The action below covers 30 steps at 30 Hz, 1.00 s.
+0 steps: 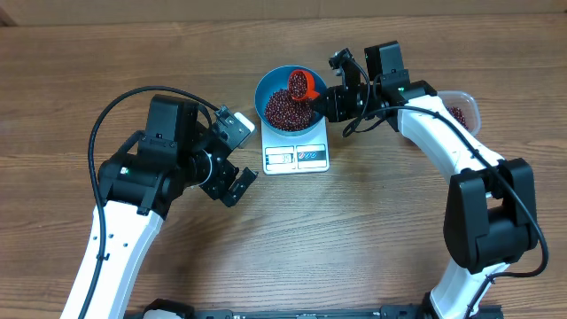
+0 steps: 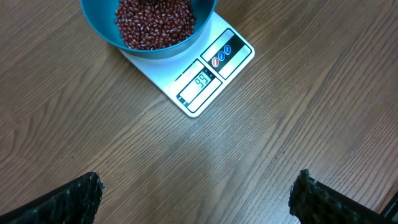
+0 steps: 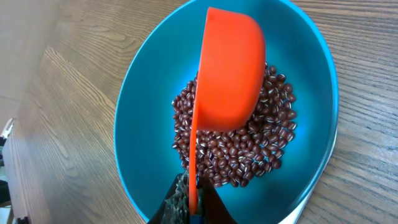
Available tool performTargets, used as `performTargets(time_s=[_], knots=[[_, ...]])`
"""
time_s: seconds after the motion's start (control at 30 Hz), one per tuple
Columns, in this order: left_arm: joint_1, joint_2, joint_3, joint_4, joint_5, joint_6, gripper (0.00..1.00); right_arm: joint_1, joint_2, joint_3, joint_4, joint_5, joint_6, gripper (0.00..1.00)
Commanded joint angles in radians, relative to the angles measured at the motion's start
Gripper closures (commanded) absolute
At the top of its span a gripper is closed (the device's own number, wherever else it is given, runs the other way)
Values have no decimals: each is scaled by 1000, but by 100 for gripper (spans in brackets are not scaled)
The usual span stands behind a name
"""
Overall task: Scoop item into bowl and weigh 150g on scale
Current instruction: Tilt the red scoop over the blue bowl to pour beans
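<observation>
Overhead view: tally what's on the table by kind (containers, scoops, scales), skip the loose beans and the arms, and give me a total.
Containers: 2 (blue bowl, clear tub)
Scoops: 1 (red scoop)
Scales: 1 (white scale)
Total: 4

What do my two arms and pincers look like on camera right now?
Both the left arm and right arm have smooth white links between bulky black joint housings. A thin black cable loops over the left one. The left pincer and right pincer are black with rough-textured fingers. No readable markings.
</observation>
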Motion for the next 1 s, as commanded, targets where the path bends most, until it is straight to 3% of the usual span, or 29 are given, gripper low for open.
performTargets(time_s=[0.0,0.3,0.77,0.97], knots=[[-2,5,26,1,1,1,0,0,-38,5,-13,2,-61,96],[-2,5,26,1,1,1,0,14,-108,5,-34,15,-103,96],[-2,5,26,1,1,1,0,91,-161,5,-78,248,-156,96],[-2,5,26,1,1,1,0,103,-165,5,-79,254,-163,96]])
